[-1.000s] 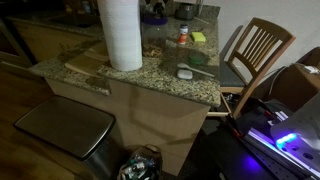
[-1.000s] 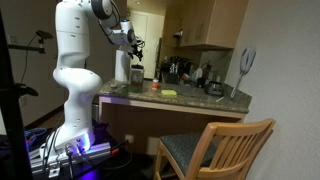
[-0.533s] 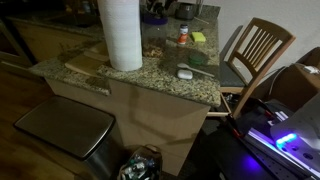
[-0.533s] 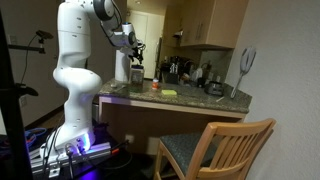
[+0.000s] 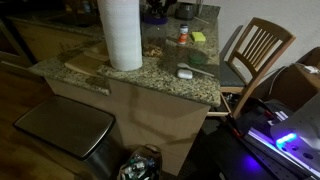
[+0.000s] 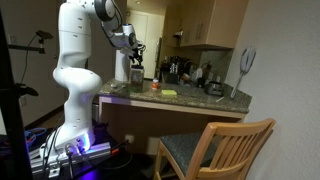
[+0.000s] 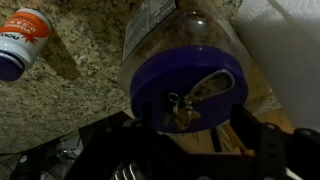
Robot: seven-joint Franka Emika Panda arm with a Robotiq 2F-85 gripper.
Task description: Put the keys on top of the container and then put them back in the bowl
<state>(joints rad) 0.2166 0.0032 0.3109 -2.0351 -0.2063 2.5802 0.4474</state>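
Metal keys (image 7: 184, 108) sit inside the claw (image 7: 195, 128), over a blue lid (image 7: 150, 95); grip unclear.

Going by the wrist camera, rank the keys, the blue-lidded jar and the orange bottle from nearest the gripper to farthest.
1. The keys: centre of the view, just ahead of the gripper and in front of the lid.
2. The blue-lidded jar: centre, directly behind the keys.
3. The orange bottle: upper left on the granite counter, off to the side beyond the jar.
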